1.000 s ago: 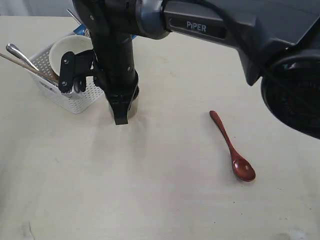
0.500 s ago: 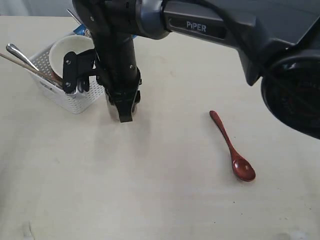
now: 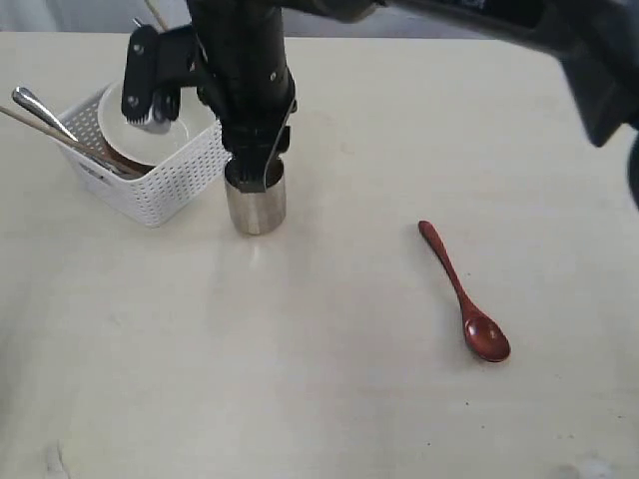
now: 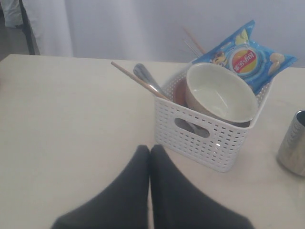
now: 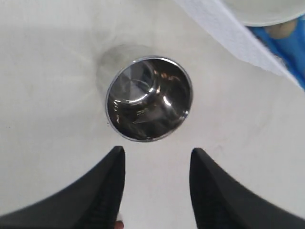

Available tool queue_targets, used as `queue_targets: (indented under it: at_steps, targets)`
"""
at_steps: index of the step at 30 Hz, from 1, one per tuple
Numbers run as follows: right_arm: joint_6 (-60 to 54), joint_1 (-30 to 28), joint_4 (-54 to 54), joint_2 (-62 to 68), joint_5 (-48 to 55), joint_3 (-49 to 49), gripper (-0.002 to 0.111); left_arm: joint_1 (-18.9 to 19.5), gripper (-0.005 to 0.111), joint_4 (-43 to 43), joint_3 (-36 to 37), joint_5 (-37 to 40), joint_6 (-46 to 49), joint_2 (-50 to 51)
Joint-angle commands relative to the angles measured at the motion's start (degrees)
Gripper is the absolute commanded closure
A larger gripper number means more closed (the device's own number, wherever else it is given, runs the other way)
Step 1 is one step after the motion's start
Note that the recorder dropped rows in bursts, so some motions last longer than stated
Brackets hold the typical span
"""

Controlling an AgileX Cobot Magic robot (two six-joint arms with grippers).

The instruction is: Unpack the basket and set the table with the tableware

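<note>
**Right jaws part open above the standing cup; left jaws closed short of the basket**

The right gripper points straight down with its jaws part open and nothing between them. The steel cup stands upright on the table, mouth open toward the wrist camera. In that view it sits just past the two fingertips and centred on the gap, with its rim clear of both. In the exterior view the same fingers hang right over the cup's rim. Whether they touch it cannot be told from there.

The basket stands just beside the cup, off to one side of these jaws. The dark red spoon lies flat on the table, well apart from them on the other side.

The left gripper has its jaws pressed together, holding nothing. The basket lies ahead of their tips, near but apart. Inside it the cream bowl leans against a reddish-brown plate. Chopsticks and a steel handle stick out over the rim. A blue chip bag sticks up out of the basket's far end, farthest from these jaws.
</note>
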Motion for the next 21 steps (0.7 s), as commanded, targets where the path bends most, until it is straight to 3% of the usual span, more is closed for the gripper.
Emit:
queue_targets:
  at_steps: [1, 6, 12, 21]
  targets:
    - [3.22, -0.10, -0.33, -6.62, 0.02, -0.47, 0.066, -0.24, 0.107, -0.19, 0.15, -0.30, 0.08, -0.15]
    - [9.40, -3.13, -0.09, -15.39, 0.02, 1.71, 0.066, -0.24, 0.107, -0.19, 0.15, -0.30, 0.08, -0.15]
    - [10.43, -15.50, 11.96, -25.94, -0.55, 11.00, 0.066, -0.24, 0.107, -0.19, 0.15, -0.30, 0.08, -0.15]
    - [11.18, -33.20, 31.58, -33.34, -32.78, 29.18, 0.066, -0.24, 0.107, -0.19, 0.15, -0.30, 0.08, -0.15]
